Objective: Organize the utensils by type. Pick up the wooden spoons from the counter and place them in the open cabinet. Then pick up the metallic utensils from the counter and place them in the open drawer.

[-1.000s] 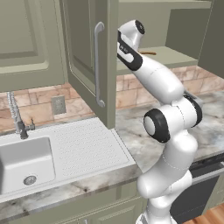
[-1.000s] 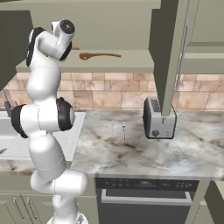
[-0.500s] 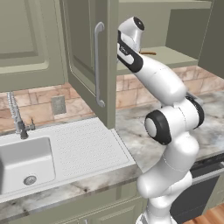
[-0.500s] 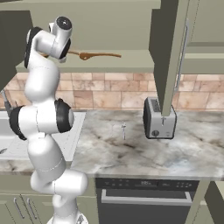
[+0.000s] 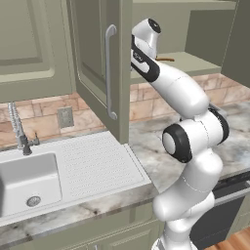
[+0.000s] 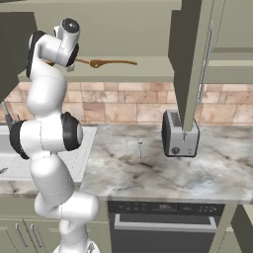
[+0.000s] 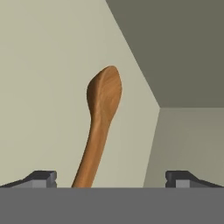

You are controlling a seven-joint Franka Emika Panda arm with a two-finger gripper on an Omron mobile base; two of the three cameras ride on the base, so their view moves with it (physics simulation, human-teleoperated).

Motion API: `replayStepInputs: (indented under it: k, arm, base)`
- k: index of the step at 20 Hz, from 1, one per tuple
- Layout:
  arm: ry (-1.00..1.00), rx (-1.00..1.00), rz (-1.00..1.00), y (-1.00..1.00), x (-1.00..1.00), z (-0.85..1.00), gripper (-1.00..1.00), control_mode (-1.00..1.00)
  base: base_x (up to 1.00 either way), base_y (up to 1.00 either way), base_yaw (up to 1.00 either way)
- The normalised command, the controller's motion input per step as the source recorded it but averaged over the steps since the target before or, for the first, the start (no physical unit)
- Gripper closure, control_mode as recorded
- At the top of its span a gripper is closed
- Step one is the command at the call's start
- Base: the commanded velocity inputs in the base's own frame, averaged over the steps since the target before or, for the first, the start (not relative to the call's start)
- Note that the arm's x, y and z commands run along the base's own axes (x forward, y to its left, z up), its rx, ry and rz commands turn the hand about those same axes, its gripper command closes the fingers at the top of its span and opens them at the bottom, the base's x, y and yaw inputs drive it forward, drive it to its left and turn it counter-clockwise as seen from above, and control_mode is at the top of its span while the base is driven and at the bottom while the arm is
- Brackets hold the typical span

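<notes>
The cabinet [image 6: 123,69] is the biggest thing here. Its green door [image 5: 100,68] hangs open, so the shelf inside is easy to reach. Below it runs the counter [image 6: 148,173], grey with brown lines. On the left the counter holds a white sink [image 5: 29,176] with a tap, and on the right stands a toaster [image 6: 180,133].

The white arm [image 5: 188,141] reaches up high, because the shelf is above the counter.

A wooden spoon [image 6: 106,63] lies flat on the cabinet shelf. That is where the spoons belong, so this one looks put away. Close up, the spoon [image 7: 100,122] has its round end pointing away into the cabinet and its handle pointing back at the tool.

The tool [image 7: 111,177] is up at the shelf, and its two tips are spread wide apart. The handle runs between them, nearer one tip, but the tips do not pinch it. I think the tool has let go so the spoon can rest there.

Two thin metal pieces [image 6: 136,145] stand small on the counter, near the toaster. They are too tiny to tell apart. They go in the drawer, so that job looks not yet done.
</notes>
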Motion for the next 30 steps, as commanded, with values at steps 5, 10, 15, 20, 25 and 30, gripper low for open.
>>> replayStepInputs:
  k: [5,10,15,20,25,30]
  arm:
    - [0.0,0.0,0.0,-0.01,0.16,-0.27,-1.0,-1.0]
    - [0.01,0.0,0.0,0.0,0.33,-0.36,-1.0,-1.0]
    - [0.0,0.0,0.0,0.0,0.1,-0.3,-1.0,-1.0]
    - [-0.01,0.0,0.0,0.0,-0.17,-0.28,-1.0,-1.0]
    - [-0.14,0.0,0.0,0.0,-0.49,-0.22,-1.0,-1.0]
    - [-0.13,0.0,0.0,0.0,-0.39,-0.25,-1.0,-1.0]
  base:
    - [0.0,0.0,0.0]
    - [0.0,0.0,0.0]
    - [0.0,0.0,0.0]
    - [0.0,0.0,0.0]
    - [0.0,0.0,0.0]
    - [0.0,0.0,0.0]
